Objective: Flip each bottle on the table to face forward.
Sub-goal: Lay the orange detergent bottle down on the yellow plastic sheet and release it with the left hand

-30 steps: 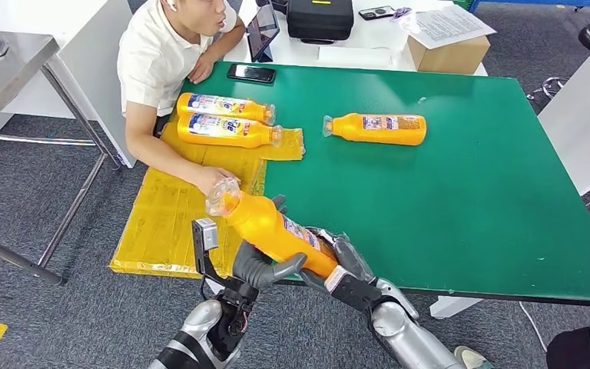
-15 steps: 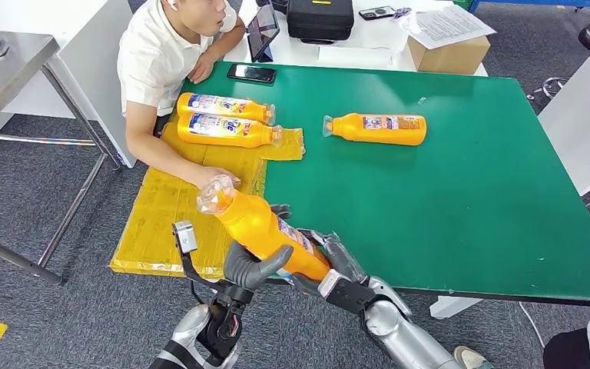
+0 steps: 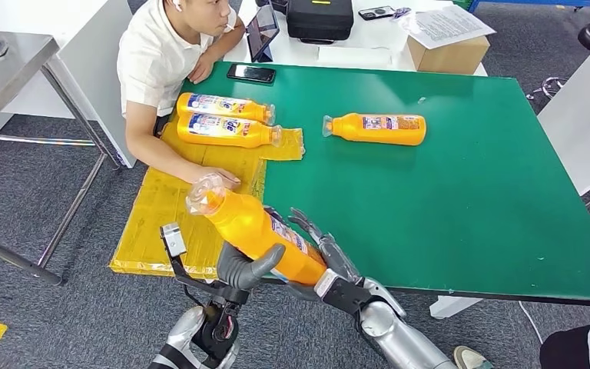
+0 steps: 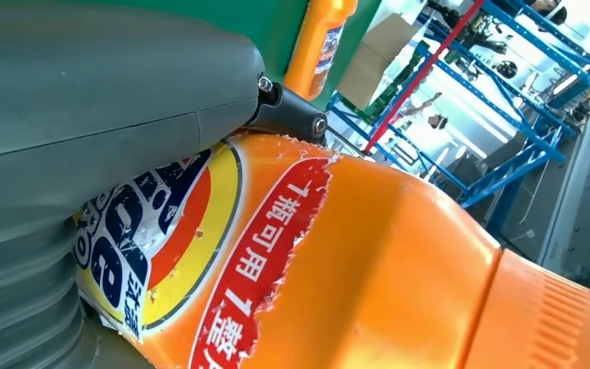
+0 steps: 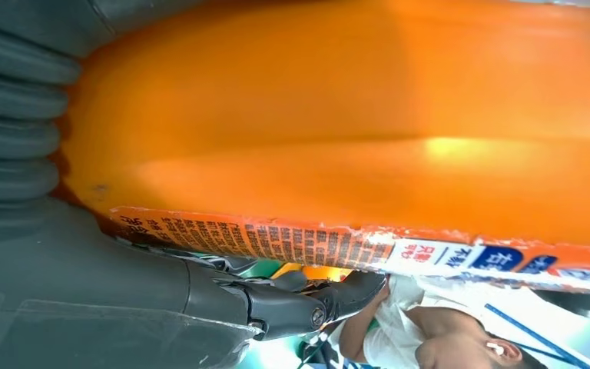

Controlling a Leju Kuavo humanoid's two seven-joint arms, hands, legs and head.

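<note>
Bottle [image 3: 257,231] lifted off green table's [image 3: 445,207] near edge.
Left hand [image 3: 247,267] wraps its body; right hand [image 3: 324,257], fingers spread, cradles base. Prob heavy, slick.

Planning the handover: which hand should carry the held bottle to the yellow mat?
Probably the left hand: it wraps the orange bottle and sits nearest the yellow mat; the right hand has its fingers spread.

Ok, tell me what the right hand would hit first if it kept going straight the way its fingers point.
The right hand points up and left across the green table, under the held orange bottle. Beyond it, likely the person's hand on the yellow sheet; depth is unclear.
</note>
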